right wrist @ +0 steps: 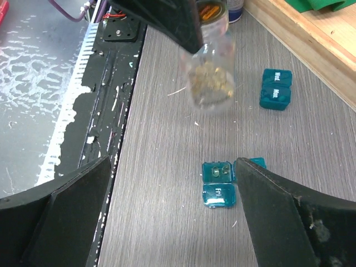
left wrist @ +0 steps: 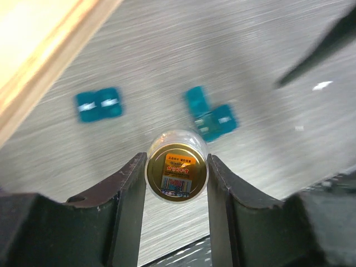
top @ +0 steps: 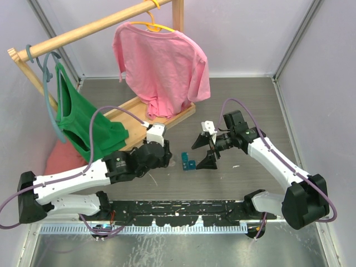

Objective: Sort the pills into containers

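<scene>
With right gripper [right wrist: 172, 167], gapes wide beside an opened teal-blue rectangular plastic container [right wrist: 218, 179] at 4 o'clock. At 12 o'clock, clamps a clear gold-capped pill bottle [right wrist: 210, 72] in left gripper [left wrist: 176, 167]. Farthest, at 2 o'clock, a closed twin container [right wrist: 275, 89].

A robot laboratory cell — plain pale walls [top: 250, 33] close around a grey counter [top: 245, 94], a left arm [top: 72, 179] and a right arm [top: 272, 158] stand bolted on a black rail [top: 178, 209], and a wooden rack [top: 83, 30] carries a pink shirt [top: 161, 61].
</scene>
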`<state>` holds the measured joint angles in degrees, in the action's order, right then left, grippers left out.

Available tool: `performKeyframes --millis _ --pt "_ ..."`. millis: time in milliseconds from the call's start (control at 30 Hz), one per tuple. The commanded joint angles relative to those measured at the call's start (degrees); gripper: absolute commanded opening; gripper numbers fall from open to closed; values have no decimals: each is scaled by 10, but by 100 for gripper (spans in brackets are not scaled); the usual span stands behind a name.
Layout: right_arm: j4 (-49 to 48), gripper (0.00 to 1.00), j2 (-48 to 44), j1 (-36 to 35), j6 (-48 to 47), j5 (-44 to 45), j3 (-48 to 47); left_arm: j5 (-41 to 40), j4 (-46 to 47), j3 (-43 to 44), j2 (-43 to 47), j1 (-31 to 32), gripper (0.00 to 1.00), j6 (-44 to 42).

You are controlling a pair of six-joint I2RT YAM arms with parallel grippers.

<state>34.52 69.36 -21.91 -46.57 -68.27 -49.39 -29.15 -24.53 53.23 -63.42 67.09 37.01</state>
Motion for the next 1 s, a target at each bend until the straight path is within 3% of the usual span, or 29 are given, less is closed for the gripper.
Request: performKeyframes --millis 0,100,300,433,533,600,667,700,733,800,967 --pt "-10 100 -17 5 0 -17 -19 -88 -189 7 13 -45 0 36" --pt "-13 100 -18 8 0 -19 -18 -72 -198 -25 18 -95 0 35" --pt "-30 100 -21 13 12 -23 -8 -82 -128 -105 58 -167 0 16" --pt "-34 100 -20 14 14 -23 -6 -44 -72 -141 72 -241 0 -3" --pt "-36 100 -20 14 17 -22 -5 -47 -52 -153 72 -258 1 -10" --pt "-37 100 -18 14 18 -22 -5 -57 -45 -157 66 -261 8 -11" --pt "-38 100 -18 14 18 -22 -5 -65 -50 -155 57 -262 24 -10" --pt "-39 100 -19 14 20 -21 -4 -65 -54 -153 55 -262 35 -8" --pt "-41 100 -18 14 21 -20 -4 -61 -61 -147 56 -262 54 -6" --pt "-48 100 -17 14 31 -18 -2 -31 -74 -134 68 -262 71 -5" --pt "-94 100 -13 14 84 -13 10 48 -74 -110 122 -261 78 -22"
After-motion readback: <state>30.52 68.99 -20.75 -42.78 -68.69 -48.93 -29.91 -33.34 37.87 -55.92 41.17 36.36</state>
